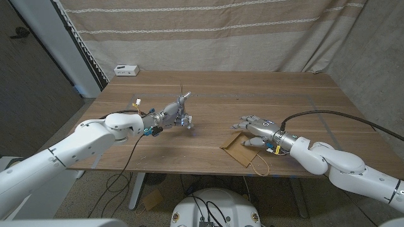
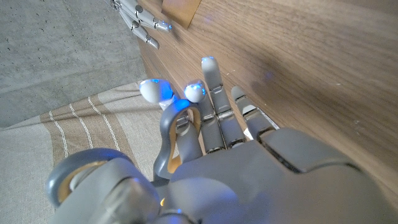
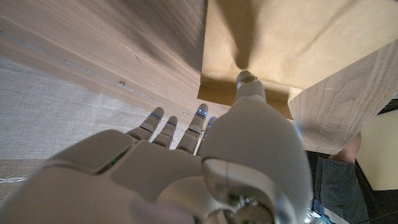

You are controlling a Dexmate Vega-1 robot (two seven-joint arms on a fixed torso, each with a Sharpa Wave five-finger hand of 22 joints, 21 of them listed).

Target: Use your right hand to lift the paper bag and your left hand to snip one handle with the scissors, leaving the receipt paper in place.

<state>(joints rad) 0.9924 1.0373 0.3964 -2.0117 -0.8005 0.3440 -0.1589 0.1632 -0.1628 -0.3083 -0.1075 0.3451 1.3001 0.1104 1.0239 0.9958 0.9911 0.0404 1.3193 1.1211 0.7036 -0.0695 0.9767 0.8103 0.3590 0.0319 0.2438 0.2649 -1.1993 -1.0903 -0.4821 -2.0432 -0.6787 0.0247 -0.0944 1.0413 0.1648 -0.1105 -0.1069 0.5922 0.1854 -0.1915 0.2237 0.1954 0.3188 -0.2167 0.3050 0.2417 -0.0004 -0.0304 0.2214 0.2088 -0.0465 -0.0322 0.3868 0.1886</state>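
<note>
1. The paper bag (image 1: 240, 147) lay flat on the table (image 1: 252, 94), near the front edge on the robot's right side. One thin handle (image 1: 260, 165) made a loop from the bag toward the front edge.
2. The right robot hand (image 1: 255, 129) was just above the far corner of the bag. In the right wrist view its fingers (image 3: 198, 121) were stretched out and a little apart over the wood, and the thumb tip (image 3: 246, 81) was over the brown paper. I could not tell whether it touched the bag. It held nothing, so it was open.
3. The bag lay toward the robot and slightly toward the middle from this hand. Its long side seemed to run at an angle, from the hand to the front edge. I judged that the hand had to close on the bag or its handle to lift it.
4. The left robot hand (image 1: 175, 115) was well apart from the bag, above the middle of the table, so the right hand was much nearer. It held the scissors (image 1: 183, 101), with the handle rings pointing up and the blades down among the fingers. In the left wrist view a grey ring of the scissors sat among the fingers (image 2: 213, 106).
5. I could not make out a receipt paper.
6. A small white box (image 1: 126, 70) stood at the far left corner of the table.
</note>
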